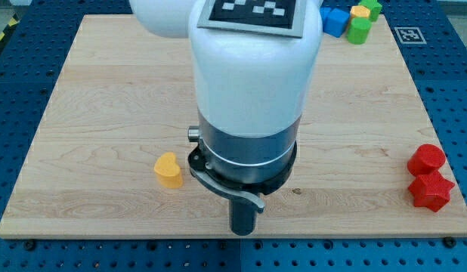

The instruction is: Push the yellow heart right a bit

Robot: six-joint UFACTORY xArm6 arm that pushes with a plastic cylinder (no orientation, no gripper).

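The yellow heart [168,169] lies on the wooden board [105,98] toward the view's bottom, left of centre. The arm's white and dark body fills the middle of the view. My rod comes down from it, and my tip [242,232] stands near the board's bottom edge, to the right of the yellow heart and slightly below it, clearly apart from it.
Two red blocks [426,159] [431,191] sit close together at the board's right edge. At the view's top right a blue block [336,21], a green block [360,30], a small yellow block [360,11] and another green block [373,7] cluster together.
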